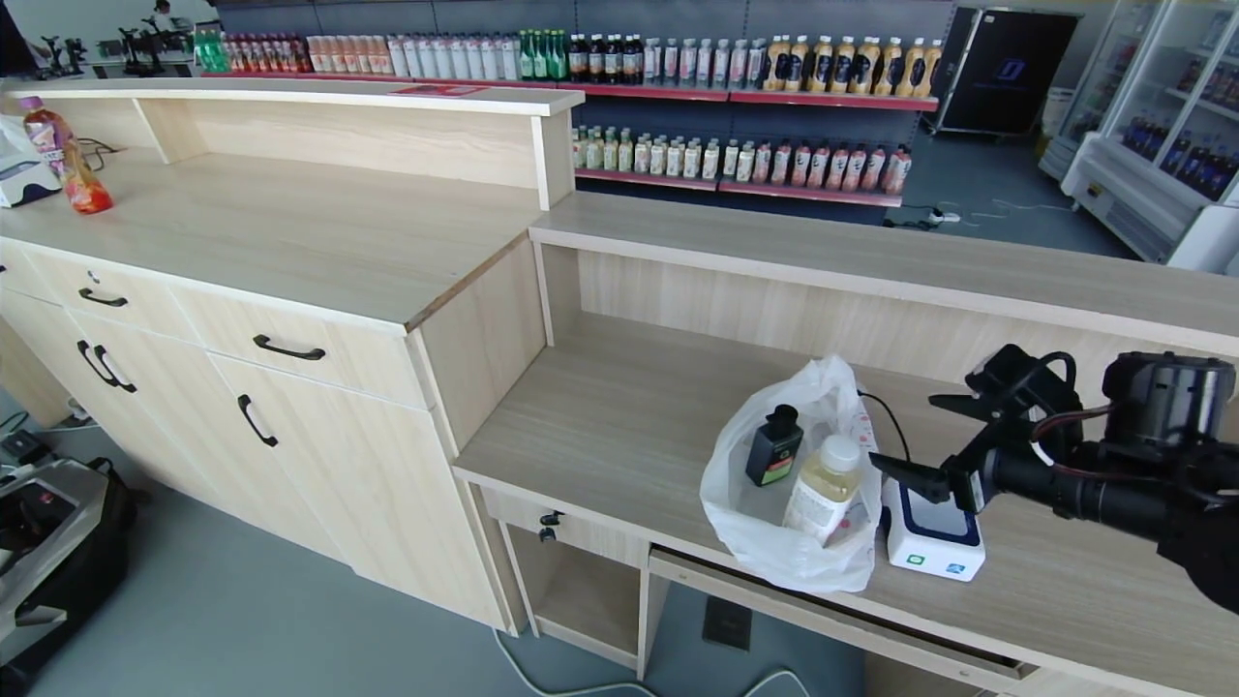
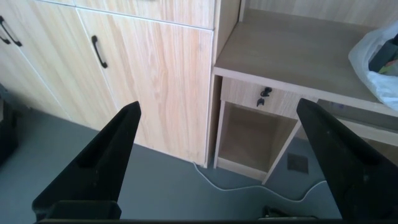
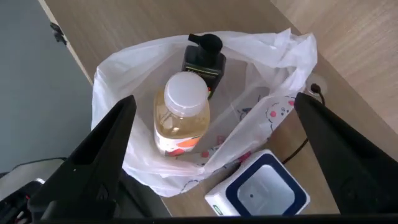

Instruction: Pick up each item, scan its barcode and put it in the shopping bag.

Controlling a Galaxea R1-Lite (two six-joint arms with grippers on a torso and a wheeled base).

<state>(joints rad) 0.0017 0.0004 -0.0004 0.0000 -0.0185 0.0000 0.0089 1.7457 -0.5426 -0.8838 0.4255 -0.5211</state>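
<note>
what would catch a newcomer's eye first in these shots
The white shopping bag sits open on the low desk, holding a pale drink bottle and a dark pump bottle. The right gripper hangs open above the bag and the small white scanner next to it. Far off on the higher counter is one reddish drink bottle, with long shelves of drinks behind.

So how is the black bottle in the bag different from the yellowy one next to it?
The black bottle is dark with a bit of green and red on its label; the yellowy bottle is see-through with pale yellow liquid inside. The black bottle has a black pump-shaped top; the yellowy bottle has a flat white cap. The black bottle looks smaller than the yellowy bottle. Both sit side by side in the white shopping bag.
</note>
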